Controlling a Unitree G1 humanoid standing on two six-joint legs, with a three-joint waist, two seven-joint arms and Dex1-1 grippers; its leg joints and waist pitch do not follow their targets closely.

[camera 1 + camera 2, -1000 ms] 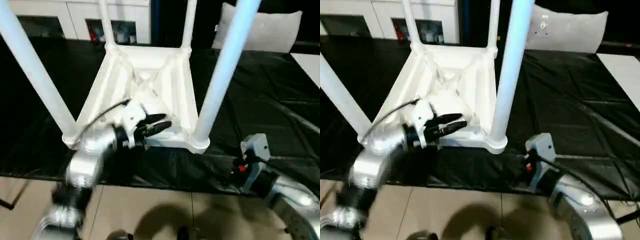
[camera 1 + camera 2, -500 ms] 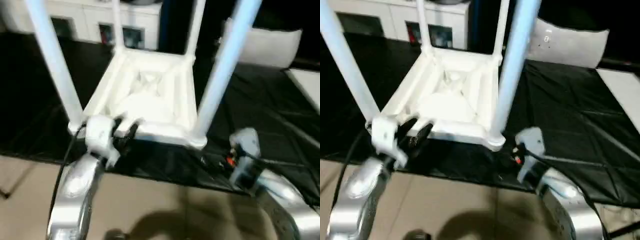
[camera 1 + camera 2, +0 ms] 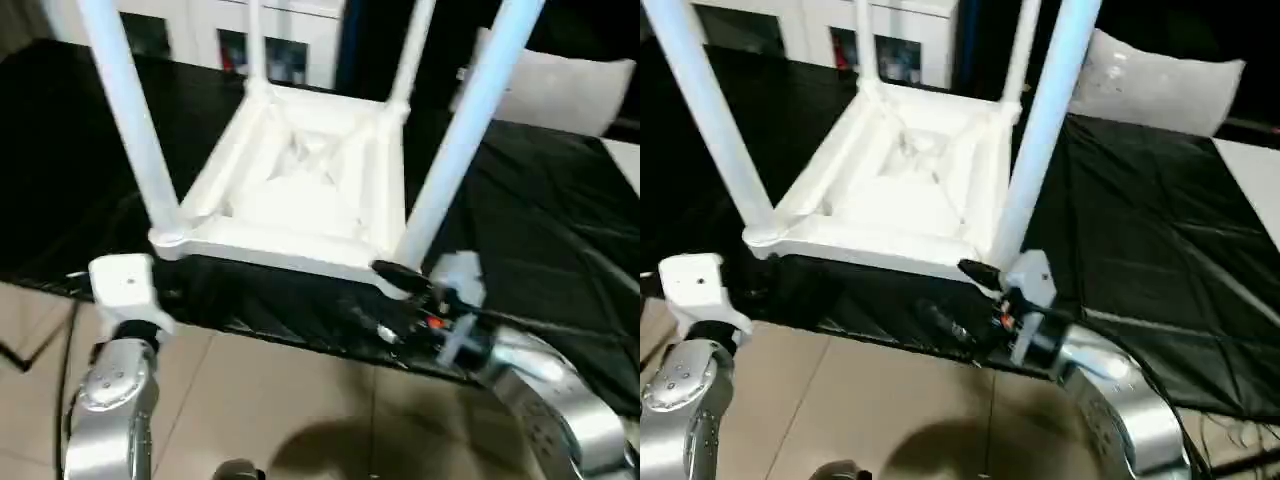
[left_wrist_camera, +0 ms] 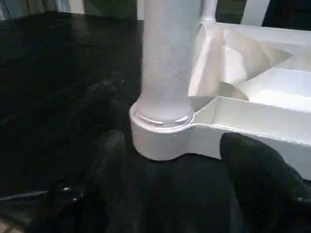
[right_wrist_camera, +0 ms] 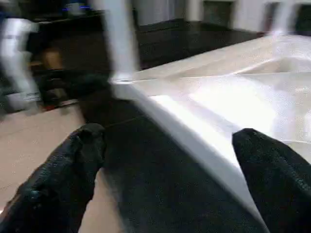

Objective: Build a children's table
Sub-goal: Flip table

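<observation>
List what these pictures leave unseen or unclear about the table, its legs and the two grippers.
- Legs' free ends: all four legs, such as the near left leg, run off the head views' upper edge.
- Table top: its flat face lies down on the black cover, hidden.
- Left gripper: in the head views its own wrist housing covers the fingers.
- Right gripper: blur in its wrist view; whether a finger touches the top's edge is unclear.

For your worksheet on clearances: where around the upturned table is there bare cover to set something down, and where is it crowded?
Free: the black cover beside the upturned children's table, toward the grey cushion. Crowded: the near edge, where the left gripper faces a corner leg and the right gripper flanks the rim.
</observation>
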